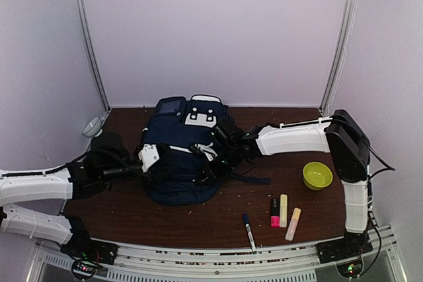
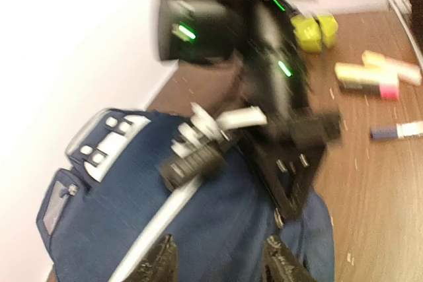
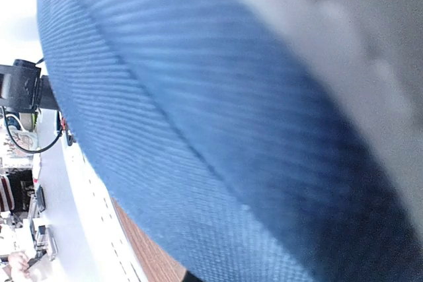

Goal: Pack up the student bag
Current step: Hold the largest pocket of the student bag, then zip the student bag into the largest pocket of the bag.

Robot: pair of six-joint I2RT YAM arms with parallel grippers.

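The student bag (image 1: 178,170) is a navy-blue backpack with white trim and lies in the middle of the brown table. My left gripper (image 1: 151,158) is at its left side. In the left wrist view this gripper (image 2: 219,265) is open, with its two dark fingertips (image 2: 158,265) apart just above the blue fabric (image 2: 218,216). My right gripper (image 1: 219,148) rests on top of the bag from the right. Its own view is filled by blue fabric (image 3: 198,130) and its jaws are hidden. The right arm's black wrist (image 2: 264,51) shows blurred over the bag.
A green bowl (image 1: 317,175) sits at the right. A pink highlighter (image 1: 274,212), a cream one (image 1: 283,209), a peach one (image 1: 293,224) and a marker pen (image 1: 248,231) lie at the front right. A small white cup (image 1: 92,125) stands at the back left.
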